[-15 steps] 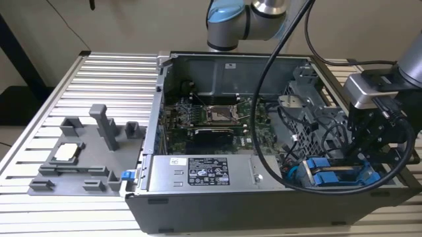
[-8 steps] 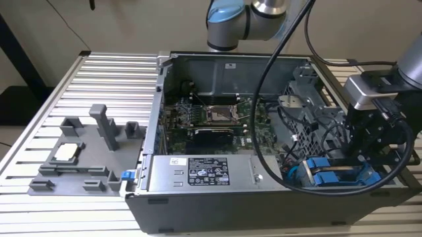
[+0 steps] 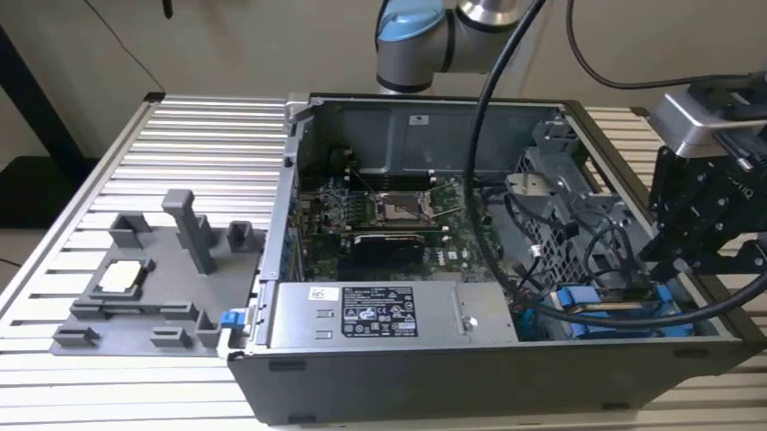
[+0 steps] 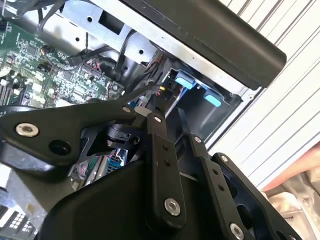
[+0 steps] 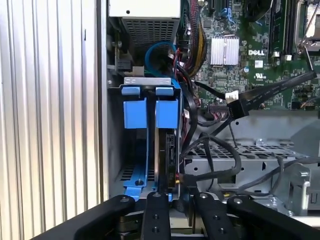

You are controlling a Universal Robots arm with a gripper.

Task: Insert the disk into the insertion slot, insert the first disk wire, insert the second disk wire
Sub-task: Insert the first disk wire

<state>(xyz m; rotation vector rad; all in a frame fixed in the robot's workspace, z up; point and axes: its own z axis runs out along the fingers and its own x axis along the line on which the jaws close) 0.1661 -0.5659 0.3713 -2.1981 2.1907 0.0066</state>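
The disk [image 5: 167, 155] stands on edge in the insertion slot [image 5: 112, 150], its blue carrier tab [image 5: 167, 112] next to a second blue tab. In the exterior view the blue carrier [image 3: 623, 316] sits low in the case's near corner, on the exterior view's right. My gripper [image 5: 180, 200] hangs right over the disk's end, seen also as the gripper [image 3: 677, 269] and the gripper [image 4: 167, 112]. A black wire with a yellow-tipped connector [image 5: 181, 177] lies against the disk's edge, close to the gripper. Another black wire with a white plug [image 5: 235, 100] lies loose over the board.
The open computer case [image 3: 287, 224] holds a motherboard [image 3: 383, 211], a silver power supply box [image 3: 359, 314] and a perforated cage [image 5: 250, 155] with looping black cables. A grey fixture [image 3: 156, 278] stands on the ribbed metal table [image 3: 180, 135] at the exterior view's left.
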